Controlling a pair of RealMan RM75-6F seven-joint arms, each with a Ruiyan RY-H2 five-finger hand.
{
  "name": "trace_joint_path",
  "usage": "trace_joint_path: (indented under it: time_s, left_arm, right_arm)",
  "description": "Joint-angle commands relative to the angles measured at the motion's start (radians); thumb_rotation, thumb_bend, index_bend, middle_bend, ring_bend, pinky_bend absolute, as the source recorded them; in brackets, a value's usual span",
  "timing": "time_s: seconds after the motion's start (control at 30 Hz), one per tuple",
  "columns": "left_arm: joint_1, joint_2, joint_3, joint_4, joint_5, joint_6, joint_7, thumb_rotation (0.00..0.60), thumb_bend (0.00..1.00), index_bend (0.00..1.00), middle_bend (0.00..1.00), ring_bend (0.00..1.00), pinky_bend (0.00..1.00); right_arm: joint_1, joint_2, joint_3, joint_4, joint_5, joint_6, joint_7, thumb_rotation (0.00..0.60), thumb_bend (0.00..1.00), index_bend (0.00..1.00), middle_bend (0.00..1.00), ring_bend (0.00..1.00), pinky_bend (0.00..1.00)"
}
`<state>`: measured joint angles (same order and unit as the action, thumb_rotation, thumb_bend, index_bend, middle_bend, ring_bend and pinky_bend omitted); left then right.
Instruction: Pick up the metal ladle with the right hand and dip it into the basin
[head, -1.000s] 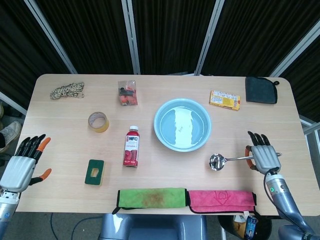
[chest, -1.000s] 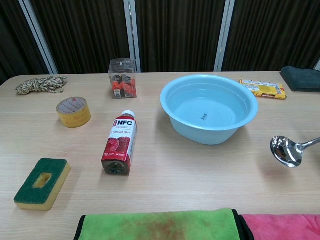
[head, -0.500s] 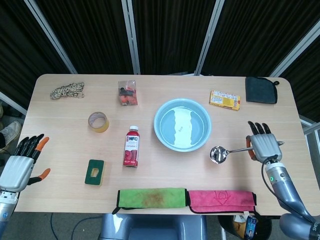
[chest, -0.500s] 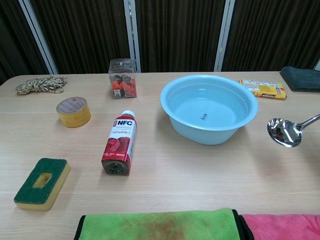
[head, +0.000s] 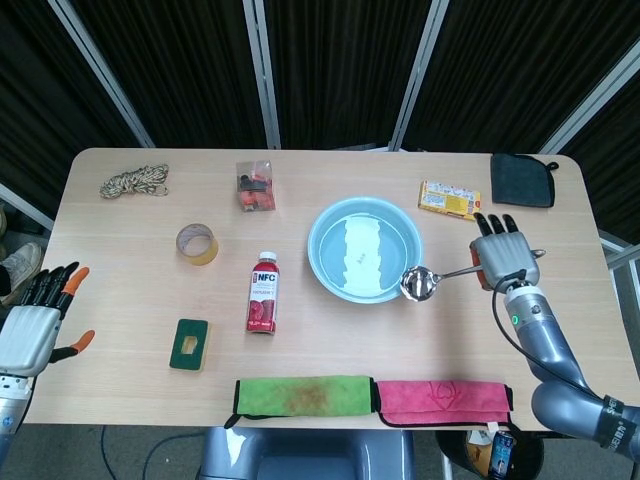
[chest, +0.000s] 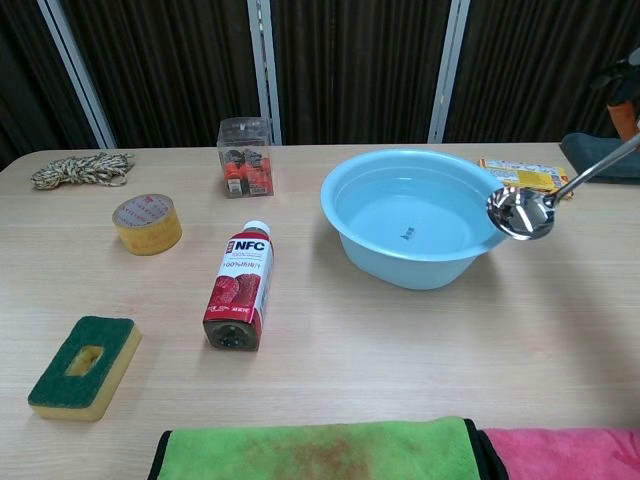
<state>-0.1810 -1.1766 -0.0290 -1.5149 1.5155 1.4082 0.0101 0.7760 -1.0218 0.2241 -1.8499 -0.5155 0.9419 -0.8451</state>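
Observation:
My right hand (head: 503, 262) grips the handle of the metal ladle (head: 420, 283) and holds it in the air. The ladle's bowl (chest: 519, 212) hangs at the right rim of the light blue basin (head: 335, 230), which holds water. In the chest view only the edge of the right hand (chest: 628, 95) shows at the top right, with the ladle handle running down from it. My left hand (head: 35, 325) hovers at the table's front left edge, fingers spread, holding nothing.
A red juice bottle (head: 264, 292) lies left of the basin. A sponge (head: 189, 344), tape roll (head: 197, 243), clear box (head: 254, 185), rope (head: 134, 181), yellow packet (head: 449, 200) and dark cloth (head: 522, 179) sit around. Green (head: 303, 394) and pink (head: 442, 401) towels line the front edge.
My right hand has lifted the ladle off the table and carried it back and left, from the front right up to the basin's right rim. The left hand barely moved.

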Motion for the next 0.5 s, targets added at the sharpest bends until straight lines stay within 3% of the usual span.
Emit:
trace_joint_path:
  time_s: [0.03,0.23,0.5]
  left_arm:
    - [-0.001,0.001,-0.003,0.000,-0.005,-0.004,-0.003,0.600,0.24,0.00,0.00,0.00,0.04]
    - [-0.002,0.004,-0.005,0.002,-0.009,-0.005,-0.014,0.600,0.24,0.00,0.00,0.00,0.04]
    - [-0.008,0.004,-0.004,0.009,-0.016,-0.022,-0.017,0.600,0.24,0.00,0.00,0.00,0.04]
  right_arm:
    - [0.054,0.007,0.006,-0.037,0.069,0.020,-0.042,0.600,0.45,0.68,0.00,0.00,0.00]
    - [0.140,-0.043,-0.003,-0.030,0.161,0.032,-0.096,0.600,0.45,0.68,0.00,0.00,0.00]
    - [0.248,-0.169,-0.026,0.093,0.278,-0.006,-0.133,0.600,0.45,0.68,0.00,0.00,0.00]
